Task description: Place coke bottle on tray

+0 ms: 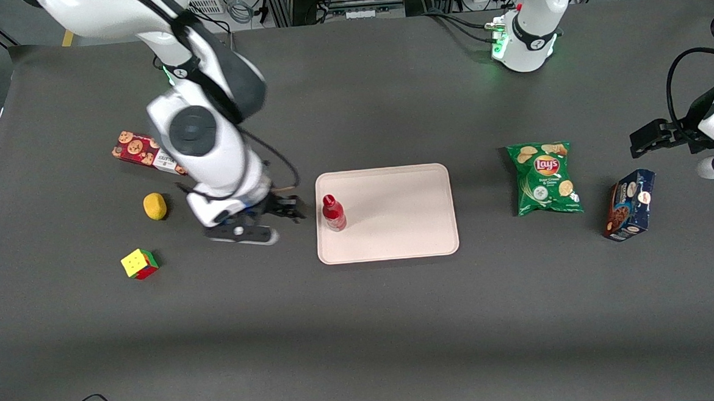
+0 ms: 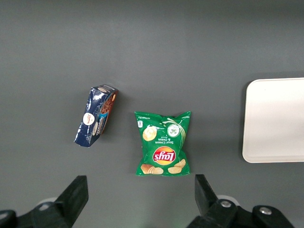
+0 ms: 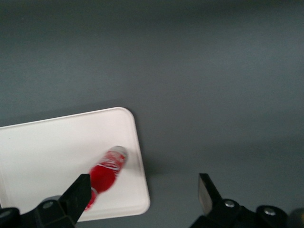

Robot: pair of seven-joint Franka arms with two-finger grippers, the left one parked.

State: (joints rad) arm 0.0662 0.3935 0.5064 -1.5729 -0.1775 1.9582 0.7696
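The coke bottle [image 1: 333, 213], small and red with a red cap and white lettering, stands upright on the pale pink-beige tray [image 1: 395, 235], close to the tray's edge toward the working arm. It also shows in the right wrist view [image 3: 108, 171], resting on the tray [image 3: 47, 152]. My right gripper [image 1: 284, 209] is high over the dark table just beside that tray edge, apart from the bottle. Its fingers [image 3: 78, 194] are spread wide open and hold nothing.
A red cookie box [image 1: 143, 152], a yellow lemon [image 1: 154, 206] and a colour cube [image 1: 139, 263] lie toward the working arm's end. A green Lay's bag [image 1: 544, 178] and a blue box [image 1: 629, 204] lie toward the parked arm's end.
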